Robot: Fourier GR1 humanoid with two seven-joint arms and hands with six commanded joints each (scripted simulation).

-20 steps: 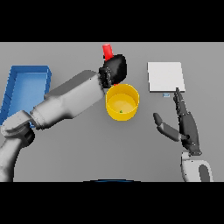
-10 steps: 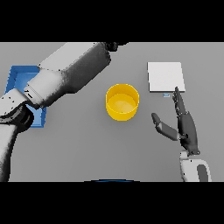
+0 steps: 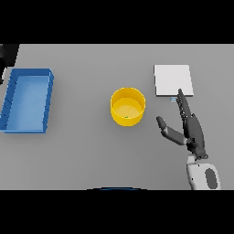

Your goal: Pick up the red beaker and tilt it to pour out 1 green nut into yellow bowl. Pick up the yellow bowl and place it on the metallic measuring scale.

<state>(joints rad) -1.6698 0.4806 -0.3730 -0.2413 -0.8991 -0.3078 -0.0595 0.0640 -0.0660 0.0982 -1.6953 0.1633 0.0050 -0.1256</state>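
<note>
Right hand (image 3: 191, 130) rests open, fingers straight, at four o'clock from the bowl (image 3: 128, 107), fingertips just below the scale (image 3: 172, 80)

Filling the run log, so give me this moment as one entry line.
right hand: open, beside yellow bowl | left hand: partly in view, at top left edge | red beaker: not in view | bowl: on table, upright | scale: bare | blue tray: at left

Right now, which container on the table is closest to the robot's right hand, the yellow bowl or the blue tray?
The yellow bowl, mid-table just left of the right hand; the blue tray lies far left.
</note>
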